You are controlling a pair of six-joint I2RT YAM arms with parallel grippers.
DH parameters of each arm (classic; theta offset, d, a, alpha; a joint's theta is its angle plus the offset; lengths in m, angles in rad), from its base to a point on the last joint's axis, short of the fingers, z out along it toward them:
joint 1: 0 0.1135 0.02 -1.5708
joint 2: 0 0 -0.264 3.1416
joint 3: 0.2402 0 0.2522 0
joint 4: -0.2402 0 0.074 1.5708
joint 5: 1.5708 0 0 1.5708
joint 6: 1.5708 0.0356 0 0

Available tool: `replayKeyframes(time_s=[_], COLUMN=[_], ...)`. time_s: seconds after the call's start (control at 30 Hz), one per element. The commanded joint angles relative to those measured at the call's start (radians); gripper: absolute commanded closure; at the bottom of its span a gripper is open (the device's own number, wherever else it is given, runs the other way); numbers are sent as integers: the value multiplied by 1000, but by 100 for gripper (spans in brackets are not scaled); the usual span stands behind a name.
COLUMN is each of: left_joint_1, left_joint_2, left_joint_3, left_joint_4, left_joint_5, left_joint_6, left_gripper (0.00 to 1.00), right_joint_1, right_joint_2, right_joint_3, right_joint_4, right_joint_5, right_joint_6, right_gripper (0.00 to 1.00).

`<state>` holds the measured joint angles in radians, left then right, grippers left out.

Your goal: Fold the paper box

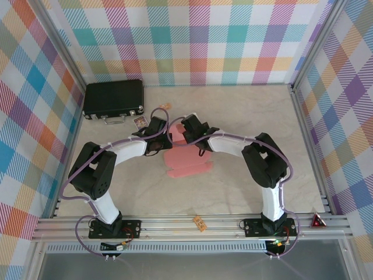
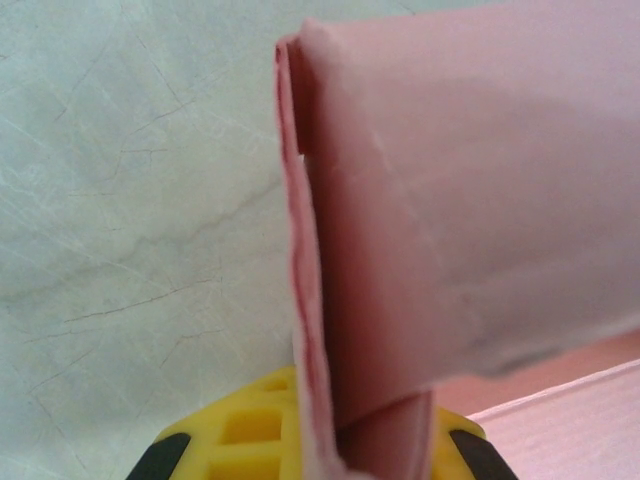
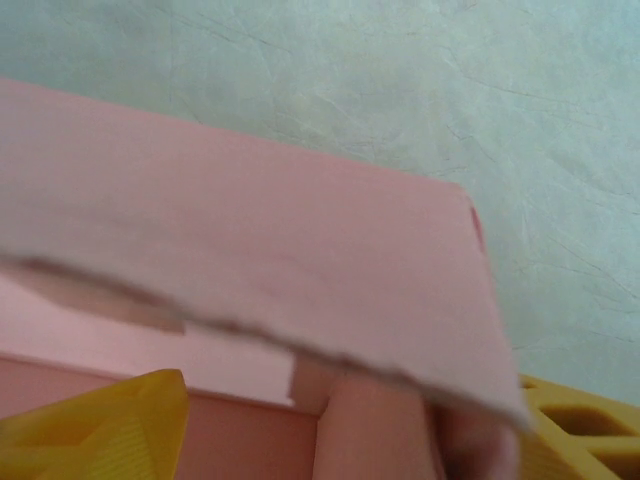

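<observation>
Marbled table (image 1: 245, 116); paper box (image 1: 187, 166) in left gripper (image 1: 163, 147) (right gripper (image 1: 195, 147) beside it)

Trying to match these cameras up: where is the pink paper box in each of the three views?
Top external: paper box at the middle of the tabletop.
Left wrist: paper box right of centre, a folded edge standing upright down the picture's middle.
Right wrist: paper box as a broad flap across the left and centre.
Shared landmark: the pale marbled tabletop, upper left in the left wrist view, upper right in the right wrist view.
</observation>
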<state>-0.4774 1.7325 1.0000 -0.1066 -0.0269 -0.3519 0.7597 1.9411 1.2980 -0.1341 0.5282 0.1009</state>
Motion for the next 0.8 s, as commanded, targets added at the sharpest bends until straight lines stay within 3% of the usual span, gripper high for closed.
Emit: replayKeyframes(time_s=[0.0, 0.37, 0.6, 0.77], left_joint_1=[-15, -15, -14, -15], left_joint_2=[12, 31, 22, 6], left_joint_3=[38, 84, 96, 104], left_joint_4=[-25, -80, -61, -66], left_joint_5=[8, -5, 41, 66], left_joint_6=[-12, -111, -248, -446], left_gripper=[100, 100, 100, 100], right_joint_1=[5, -9, -149, -256], right_joint_2=[-82, -323, -534, -698], right_joint_3=[-48, -213, -326, -409], right_joint_4=[16, 2, -133, -195], right_joint_5=[-52, -169, -356, -474], right_joint_6=[32, 89, 271, 366], right_gripper=[26, 25, 26, 25])
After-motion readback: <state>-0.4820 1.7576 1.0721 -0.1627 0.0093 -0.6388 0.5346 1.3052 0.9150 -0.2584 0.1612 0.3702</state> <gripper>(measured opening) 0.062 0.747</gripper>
